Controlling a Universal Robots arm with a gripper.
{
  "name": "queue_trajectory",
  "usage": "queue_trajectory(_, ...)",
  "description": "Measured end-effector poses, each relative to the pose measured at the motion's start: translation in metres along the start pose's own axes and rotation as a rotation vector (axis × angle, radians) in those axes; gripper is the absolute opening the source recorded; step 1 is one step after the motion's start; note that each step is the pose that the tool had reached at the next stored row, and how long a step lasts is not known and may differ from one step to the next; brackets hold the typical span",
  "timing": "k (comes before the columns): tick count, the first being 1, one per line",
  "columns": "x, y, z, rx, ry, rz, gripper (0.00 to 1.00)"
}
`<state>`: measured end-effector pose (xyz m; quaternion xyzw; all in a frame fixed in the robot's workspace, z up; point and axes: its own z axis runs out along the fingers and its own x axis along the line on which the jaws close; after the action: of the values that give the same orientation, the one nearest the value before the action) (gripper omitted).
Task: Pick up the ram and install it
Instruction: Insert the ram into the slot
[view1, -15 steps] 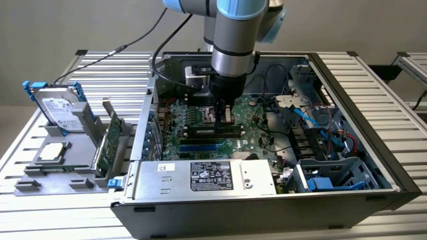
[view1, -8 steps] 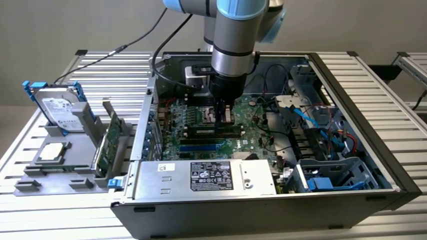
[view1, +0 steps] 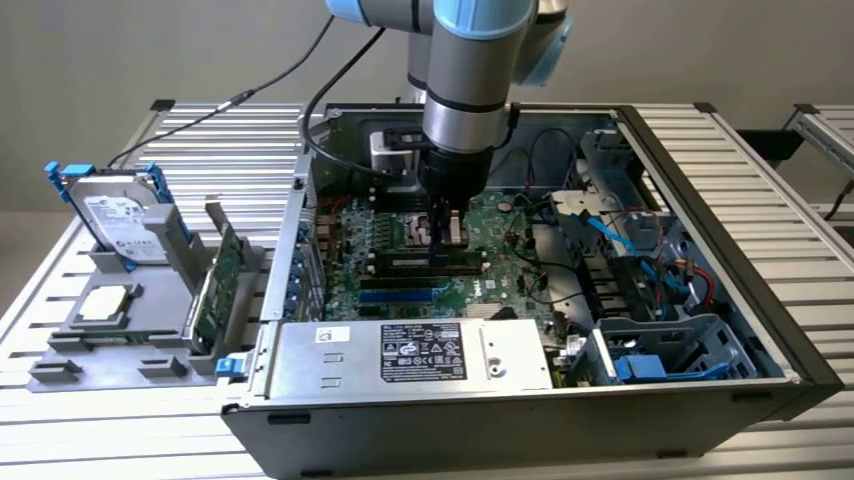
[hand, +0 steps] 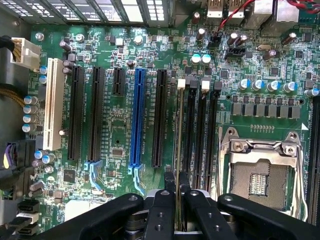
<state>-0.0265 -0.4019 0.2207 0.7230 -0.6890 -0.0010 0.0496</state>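
Ram (view1: 427, 263), exterior view: parallel to the blue slot (view1: 400, 297), near it.
My pincer (view1: 445, 244), exterior view: closed on the ram's upper edge.
Ram (hand: 179, 135), wrist view: edge-on, one black slot (hand: 160, 120) away from the blue slot (hand: 137, 120).
My pincer (hand: 177, 181), wrist view: fingers (hand: 169, 192) clamping the ram.

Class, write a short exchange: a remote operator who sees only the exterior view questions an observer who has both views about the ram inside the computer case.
Operator: Is the gripper holding the ram?
Observer: Yes. In the wrist view the gripper is shut on the ram, which is seen edge-on.
Operator: Where does it lie on the board?
Observer: It runs along the memory slots, between the blue slot and the processor socket.
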Motion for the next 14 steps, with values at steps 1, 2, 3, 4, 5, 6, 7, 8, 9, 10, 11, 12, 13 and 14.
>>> queue_trajectory(1, 0.0001, 0.0, -0.0004, -0.0001, 0.0001, 0.0, 0.14)
queue_trajectory(2, 0.0001, 0.0, -0.0006, 0.0, -0.0001, 0.001, 0.14)
queue_trajectory(3, 0.0, 0.0, -0.0006, 0.0001, -0.0002, 0.001, 0.14)
queue_trajectory(4, 0.0, 0.0, -0.0005, 0.0001, -0.0004, 0.001, 0.14)
queue_trajectory(5, 0.0001, 0.0, -0.0006, -0.0001, -0.0002, 0.002, 0.14)
queue_trajectory(6, 0.0001, 0.0, -0.0006, -0.0002, -0.0004, 0.004, 0.14)
queue_trajectory(7, 0.0, 0.0, -0.0006, -0.0003, -0.0004, 0.005, 0.14)
queue_trajectory(8, 0.0001, 0.0, -0.0007, -0.0003, -0.0004, 0.005, 0.14)
queue_trajectory(9, 0.0001, 0.0, -0.0007, -0.0003, -0.0004, 0.005, 0.14)
queue_trajectory(10, 0.0001, 0.0, -0.0007, -0.0003, -0.0004, 0.005, 0.14)
queue_trajectory(11, 0.0001, 0.0, -0.0006, -0.0003, -0.0005, 0.006, 0.14)
queue_trajectory(12, 0.0, 0.0, -0.0006, -0.0003, -0.0006, 0.006, 0.14)
queue_trajectory(13, 0.0001, 0.0, -0.0006, -0.0003, -0.0005, 0.006, 0.14)
queue_trajectory(14, 0.0001, -0.0001, -0.0006, -0.0002, -0.0005, 0.006, 0.14)
